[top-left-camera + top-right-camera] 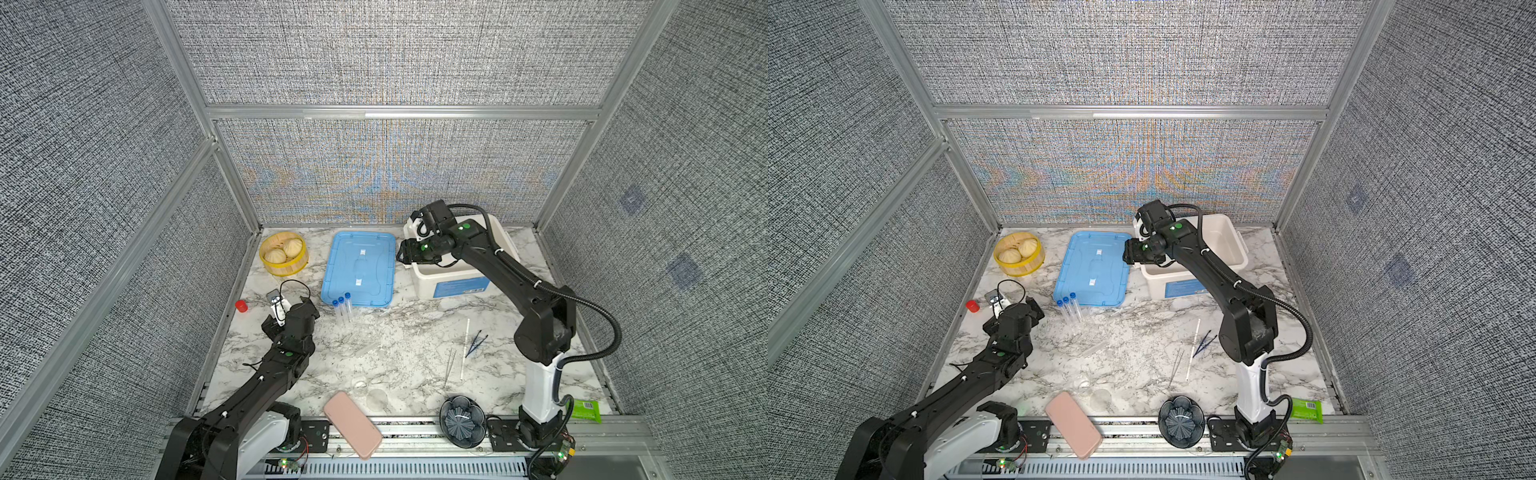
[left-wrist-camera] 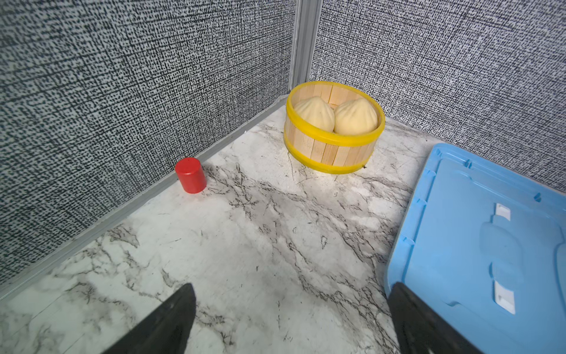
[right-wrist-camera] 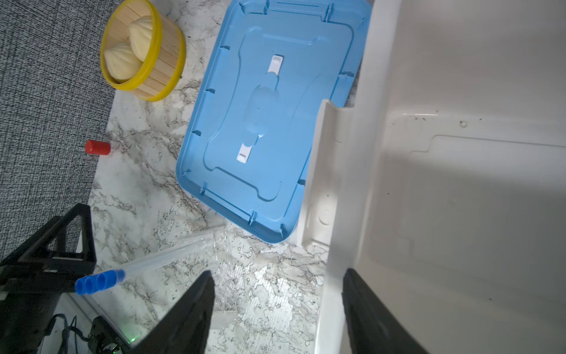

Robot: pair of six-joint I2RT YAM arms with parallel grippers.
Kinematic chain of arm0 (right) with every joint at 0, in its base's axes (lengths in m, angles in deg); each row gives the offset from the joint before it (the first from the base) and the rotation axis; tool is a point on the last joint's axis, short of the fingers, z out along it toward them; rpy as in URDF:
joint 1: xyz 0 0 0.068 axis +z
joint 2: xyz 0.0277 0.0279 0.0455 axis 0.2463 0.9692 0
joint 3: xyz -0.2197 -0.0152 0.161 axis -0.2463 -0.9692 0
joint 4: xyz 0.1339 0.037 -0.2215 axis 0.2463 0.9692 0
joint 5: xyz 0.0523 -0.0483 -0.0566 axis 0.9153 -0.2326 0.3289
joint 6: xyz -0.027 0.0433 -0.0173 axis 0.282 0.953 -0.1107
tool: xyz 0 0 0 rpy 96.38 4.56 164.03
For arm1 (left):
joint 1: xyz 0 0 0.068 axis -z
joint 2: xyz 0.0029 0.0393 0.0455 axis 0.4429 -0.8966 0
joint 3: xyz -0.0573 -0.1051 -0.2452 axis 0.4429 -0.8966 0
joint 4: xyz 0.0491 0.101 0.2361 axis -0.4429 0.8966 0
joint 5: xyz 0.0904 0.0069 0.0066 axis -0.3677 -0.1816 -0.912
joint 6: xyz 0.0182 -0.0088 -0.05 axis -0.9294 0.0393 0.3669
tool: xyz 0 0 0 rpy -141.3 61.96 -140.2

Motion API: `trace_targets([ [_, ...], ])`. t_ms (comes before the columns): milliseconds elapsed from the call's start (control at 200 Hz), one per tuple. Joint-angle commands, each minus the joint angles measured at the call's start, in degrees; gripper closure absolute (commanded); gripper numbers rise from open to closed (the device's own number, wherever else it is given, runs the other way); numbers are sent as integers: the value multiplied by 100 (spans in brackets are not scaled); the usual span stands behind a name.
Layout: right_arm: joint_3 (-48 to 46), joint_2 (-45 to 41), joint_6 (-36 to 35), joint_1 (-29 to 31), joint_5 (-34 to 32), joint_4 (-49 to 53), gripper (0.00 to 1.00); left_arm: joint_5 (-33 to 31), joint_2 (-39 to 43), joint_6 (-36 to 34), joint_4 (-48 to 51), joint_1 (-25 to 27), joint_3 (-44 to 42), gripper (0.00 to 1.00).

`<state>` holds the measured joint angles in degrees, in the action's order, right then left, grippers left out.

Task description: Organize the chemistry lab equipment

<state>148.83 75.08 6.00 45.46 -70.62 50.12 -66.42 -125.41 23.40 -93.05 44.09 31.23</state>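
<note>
We see our left tool (image 2: 291, 286) spread empty over the counter (image 2: 245, 245), our right tool (image 3: 278, 272) spread over the rim of the bin (image 3: 459, 76), tubes (image 3: 144, 267) between them

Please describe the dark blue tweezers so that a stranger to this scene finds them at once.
From the white bin at the back right of the marble table, come forward to three thin tools beside the right arm. The dark blue tweezers lie nearest that arm: dark and spread in a V, while the white stick and silver tweezers are pale and straight.
</note>
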Motion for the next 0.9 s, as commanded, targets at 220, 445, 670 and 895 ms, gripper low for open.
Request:
trace_targets([
  [220,-1220,-1657,-219,9,-630,-309,31,-39,201,-17,300,-5,183,1],
  [445,-3166,-3205,-680,9,-1153,-1108,30,-98,557,36,684,-5,404,1],
  [670,-3862,-3611,-522,102,-626,-574,30,16,603,479,1090,-5,584,1],
  [895,-4152,-3723,-737,169,-510,282,31,865,964,1599,2964,-5,1192,1],
])
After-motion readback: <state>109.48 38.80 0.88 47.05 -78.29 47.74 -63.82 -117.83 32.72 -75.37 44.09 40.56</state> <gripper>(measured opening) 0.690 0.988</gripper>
